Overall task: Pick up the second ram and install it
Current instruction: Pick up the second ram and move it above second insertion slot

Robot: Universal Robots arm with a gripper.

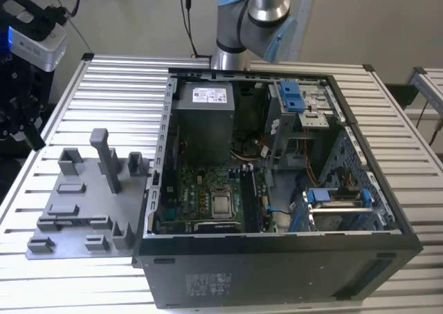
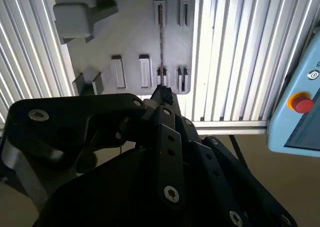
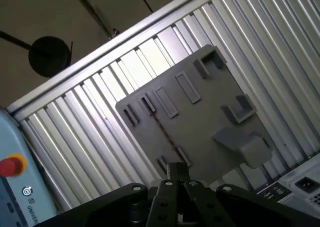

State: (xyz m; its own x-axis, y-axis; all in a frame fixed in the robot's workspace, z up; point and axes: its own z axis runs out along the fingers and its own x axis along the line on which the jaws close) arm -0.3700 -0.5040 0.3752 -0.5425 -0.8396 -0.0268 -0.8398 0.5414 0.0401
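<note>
The slatted tabletop point(image 1: 118, 79) spans the whole exterior view. The open case point(image 1: 277, 272) sits at centre and right of that frame. A grey plate point(image 1: 83, 210) with holder blocks lies at lower left, just beside the case wall.

In both wrist views I am looking down past the end effector point(image 2: 162, 94) point(image 3: 176, 171) onto that same plate point(image 2: 135, 37) point(image 3: 200, 122). As far as I can make out, the fingertips are pressed together with nothing between them.

The ram point(image 2: 161, 42) point(image 3: 162, 132) is on the plate. It stands on edge, so I see it as one thin dark line running between two slots point(image 2: 160, 11). The pair of slots beside it point(image 2: 183, 12) holds no stick, which is why I take this one to be the second.

The end effector hangs above the plate, apart from the ram. Its tips sit close to the near end of that line and roughly along it.

My read is that the pick-up step is in hand and only at the approach: the ram is not yet gripped or lifted, and the install is not begun.

A grasp from here calls for the fingers to part enough to straddle the thin board, squared across its flat faces. The descent has to be straight and clear of the holder blocks, because the stick is narrow and a skewed closure could tip or jam it in its slots.
</note>
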